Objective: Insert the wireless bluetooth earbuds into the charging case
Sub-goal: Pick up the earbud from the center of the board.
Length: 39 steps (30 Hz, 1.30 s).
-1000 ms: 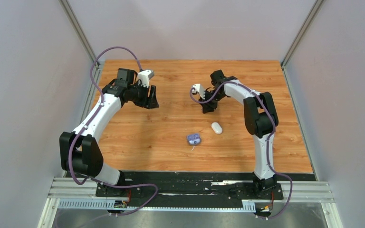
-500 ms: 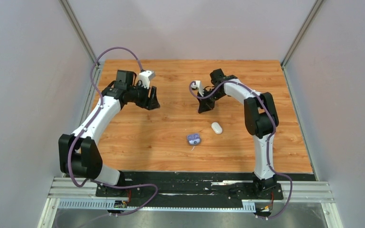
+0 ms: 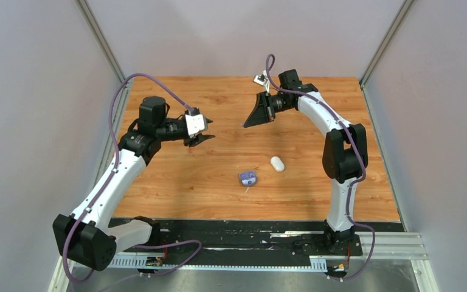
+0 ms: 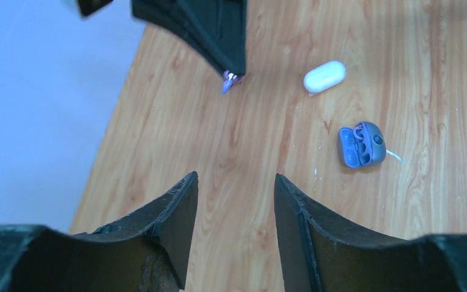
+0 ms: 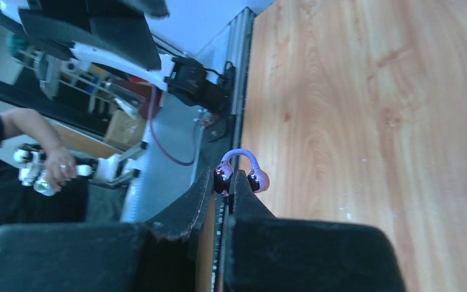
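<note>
My right gripper is raised over the back of the table, fingers pointing left and down. It is shut on a dark purple earbud, a small clip with two glossy beads joined by an arch. The earbud also shows at that gripper's tip in the left wrist view. The open purple charging case lies mid-table, also seen in the left wrist view. A closed white case lies just right of it. My left gripper is open and empty, above the table left of both cases. No white earbuds show.
A thin white sliver lies on the wood beside the purple case. Grey walls with metal posts close in the table at the left, back and right. A person shows beyond the table edge in the right wrist view.
My right gripper has risen from the table and swung toward the back, turning its fingers to the left. My left arm has drawn back and turned its gripper to the right.
</note>
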Available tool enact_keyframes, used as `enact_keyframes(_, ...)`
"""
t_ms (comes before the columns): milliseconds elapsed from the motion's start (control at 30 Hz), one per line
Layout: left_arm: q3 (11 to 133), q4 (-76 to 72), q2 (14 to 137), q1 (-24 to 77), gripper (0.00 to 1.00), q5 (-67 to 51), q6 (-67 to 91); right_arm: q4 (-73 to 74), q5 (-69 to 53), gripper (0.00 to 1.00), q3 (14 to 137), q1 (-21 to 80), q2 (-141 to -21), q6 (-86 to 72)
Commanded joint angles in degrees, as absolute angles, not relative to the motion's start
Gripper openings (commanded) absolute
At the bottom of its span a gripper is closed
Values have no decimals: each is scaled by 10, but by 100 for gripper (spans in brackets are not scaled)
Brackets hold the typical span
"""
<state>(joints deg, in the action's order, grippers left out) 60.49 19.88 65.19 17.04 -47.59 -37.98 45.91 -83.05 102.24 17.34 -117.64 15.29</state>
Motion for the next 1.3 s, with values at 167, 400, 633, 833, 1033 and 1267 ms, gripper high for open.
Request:
enact_keyframes(167,696,246,714,231,47,-562,-503,294,-1069,0,1011,179,-1157,-111)
enact_keyframes(400,687,133,737,257,49,-520,-404,204,-1071,0,986,192,-1132,-196)
enact_keyframes(633,659,71,760,258,54,-474,-379,170,-1071,0,976,195,-1125,-230)
enact_keyframes(833,658,61,783,258,48,-487,-367,140,-1071,0,970,198,-1117,-259)
enact_keyframes(1033,655,36,788,258,46,-486,-346,122,-1071,0,964,201,-1114,-275)
enact_keyframes(1267,658,13,798,258,36,-496,-324,101,-1071,0,959,203,-1113,-293)
